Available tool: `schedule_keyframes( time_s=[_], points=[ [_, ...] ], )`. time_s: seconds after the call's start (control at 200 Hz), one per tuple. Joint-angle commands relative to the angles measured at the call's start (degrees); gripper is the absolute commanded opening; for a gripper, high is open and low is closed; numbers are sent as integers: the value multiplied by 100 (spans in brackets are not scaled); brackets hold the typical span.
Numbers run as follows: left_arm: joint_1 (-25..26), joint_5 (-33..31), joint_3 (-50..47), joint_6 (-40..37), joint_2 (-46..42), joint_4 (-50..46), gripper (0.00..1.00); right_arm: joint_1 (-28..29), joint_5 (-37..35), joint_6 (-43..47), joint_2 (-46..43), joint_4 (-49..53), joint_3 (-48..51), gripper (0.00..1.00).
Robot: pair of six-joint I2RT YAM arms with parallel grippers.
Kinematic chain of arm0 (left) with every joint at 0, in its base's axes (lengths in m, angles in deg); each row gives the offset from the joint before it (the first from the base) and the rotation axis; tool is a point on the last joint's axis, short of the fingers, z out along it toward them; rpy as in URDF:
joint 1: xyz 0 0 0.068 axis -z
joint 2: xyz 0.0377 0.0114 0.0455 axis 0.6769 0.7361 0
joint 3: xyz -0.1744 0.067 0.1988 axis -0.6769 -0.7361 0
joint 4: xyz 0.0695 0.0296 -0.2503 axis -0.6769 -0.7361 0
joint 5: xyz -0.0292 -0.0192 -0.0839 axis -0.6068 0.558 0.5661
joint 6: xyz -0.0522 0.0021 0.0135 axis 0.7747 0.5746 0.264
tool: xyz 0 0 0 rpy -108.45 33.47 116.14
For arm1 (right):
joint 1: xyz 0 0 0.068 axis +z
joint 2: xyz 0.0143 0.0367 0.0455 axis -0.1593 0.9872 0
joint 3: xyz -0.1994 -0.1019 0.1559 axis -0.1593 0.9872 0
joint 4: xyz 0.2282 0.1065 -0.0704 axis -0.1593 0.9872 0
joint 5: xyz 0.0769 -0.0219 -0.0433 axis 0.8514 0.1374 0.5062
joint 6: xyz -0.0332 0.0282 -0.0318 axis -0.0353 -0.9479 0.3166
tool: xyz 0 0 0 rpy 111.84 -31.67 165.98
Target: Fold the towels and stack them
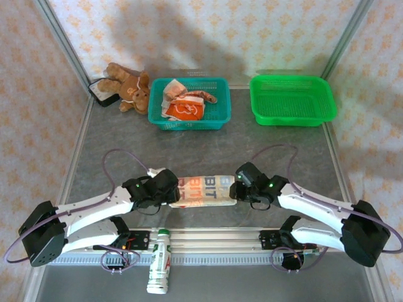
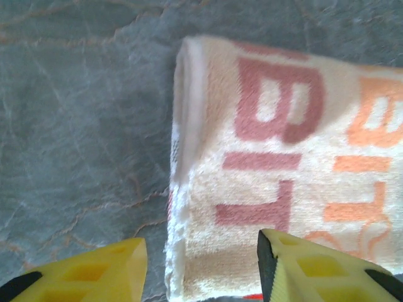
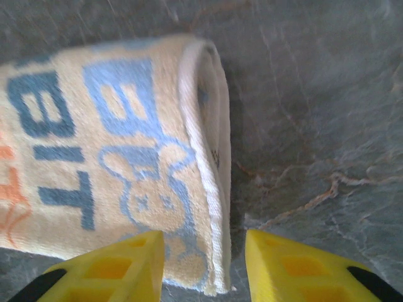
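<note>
Grey marbled table [image 1: 283,151], floral wallpaper [image 1: 208,31] behind. Green basket [image 1: 289,121] at far right corner. Teal basket [image 1: 189,123] at far edge, centre, w/ crumpled orange & cream towels [image 1: 182,107] inside. Folded cream towel [image 1: 204,190] w/ "BIT" lettering lies flat nr near edge, centre, btwn both arms. Teddy bear [image 1: 129,88] at far left corner. Left gripper [image 2: 200,251]: fingers apart, straddling towel's left end, not clamped. Right gripper [image 3: 203,242]: fingers apart, straddling its right end. Bottle [image 1: 160,264] on its side at near edge.

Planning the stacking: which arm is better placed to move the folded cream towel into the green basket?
Right, likely: the green basket sits on its side, and the right gripper is open over the towel.
</note>
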Motion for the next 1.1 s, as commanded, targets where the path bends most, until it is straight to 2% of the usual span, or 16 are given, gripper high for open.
schedule_keyframes(
  time_s=[0.0,0.26,0.565,1.096],
  points=[
    [-162,-4,145,-573,222,96,52,35,-520,-10,-133,14,-179,39],
    [-275,295,125,-1031,921,621,53,111,-843,-309,282,-213,-354,42],
    [-287,466,-96,-935,1215,952,32,426,-1108,-563,663,-629,-159,44],
    [-286,612,-204,-921,1244,1059,32,991,-1375,-851,1808,-846,-392,49]
  ],
)
